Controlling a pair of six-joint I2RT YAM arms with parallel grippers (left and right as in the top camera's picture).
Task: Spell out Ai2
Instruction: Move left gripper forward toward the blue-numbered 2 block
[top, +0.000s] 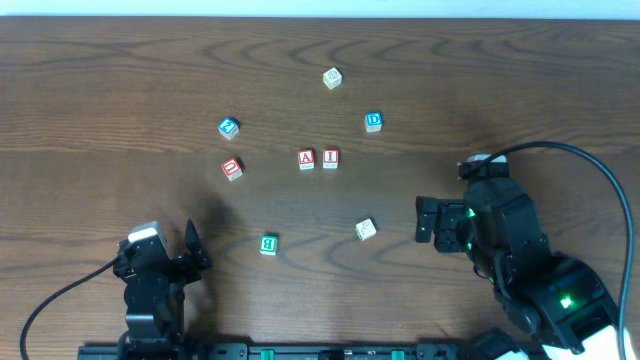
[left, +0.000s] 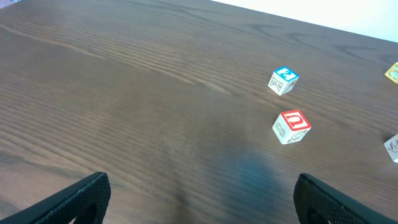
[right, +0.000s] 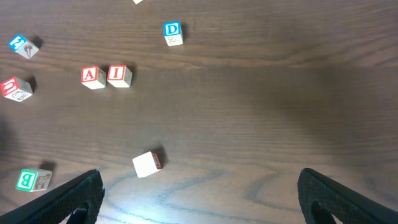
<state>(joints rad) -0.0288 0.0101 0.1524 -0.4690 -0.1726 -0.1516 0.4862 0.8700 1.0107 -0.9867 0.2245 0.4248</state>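
My left end effector (top: 165, 245) and right end effector (top: 422, 220) gape wide, holding nothing. A cube (top: 306, 158) and I cube (top: 330, 158) sit side by side mid-tabletop (top: 100, 80). The 2 cube (top: 228, 127) lies to their left, ahead of my nearer left arm.

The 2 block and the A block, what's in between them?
Nothing: just bare table between the 2 block and the A block, seen in the overhead view. The red-edged block sits off that line.
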